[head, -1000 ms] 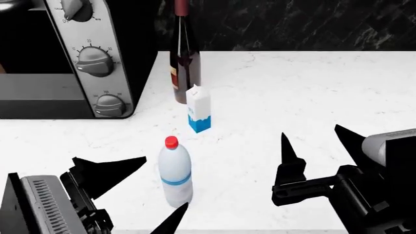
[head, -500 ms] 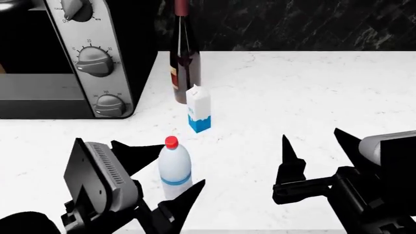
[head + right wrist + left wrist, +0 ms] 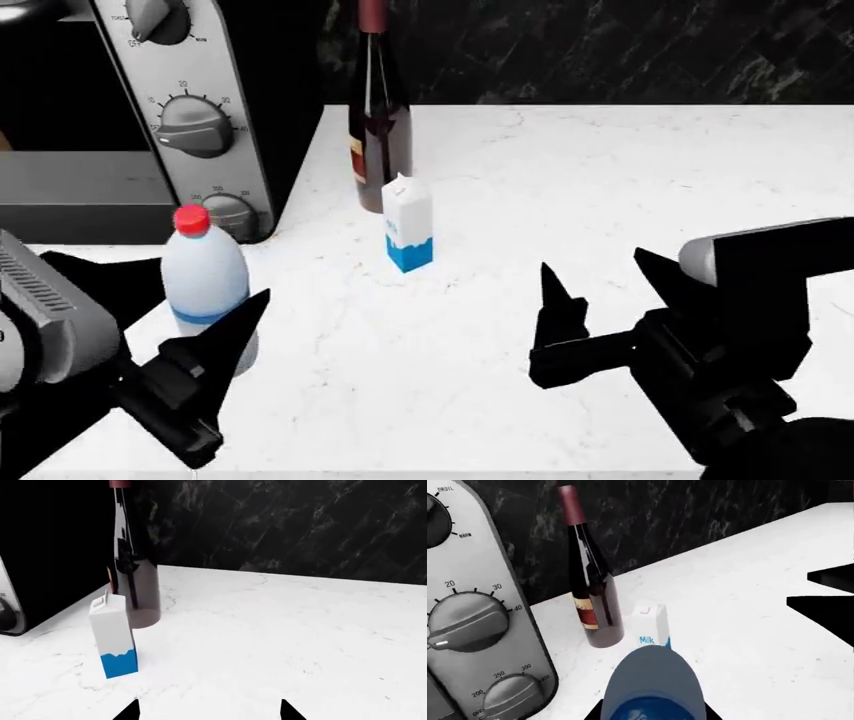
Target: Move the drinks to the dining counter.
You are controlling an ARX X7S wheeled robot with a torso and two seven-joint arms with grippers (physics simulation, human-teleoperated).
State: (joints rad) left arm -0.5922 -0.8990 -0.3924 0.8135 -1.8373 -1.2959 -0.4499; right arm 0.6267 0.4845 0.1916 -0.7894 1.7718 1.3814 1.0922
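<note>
My left gripper is shut on the clear water bottle with the red cap and holds it upright, off the marble, in front of the oven. That bottle fills the near part of the left wrist view. The small white-and-blue milk carton stands on the marble counter, with the tall dark-red wine bottle just behind it. Both also show in the right wrist view: the carton and the wine bottle. My right gripper hangs open and holds nothing, to the right of the carton. The dining counter is out of view.
A toaster oven with round knobs stands at the back left, right beside the wine bottle. A dark marble backsplash runs behind the counter. The counter's front edge lies close below my grippers.
My left gripper has closed on the water bottle, lifted it and carried it to the left, toward the oven. The right gripper has shifted slightly left.
</note>
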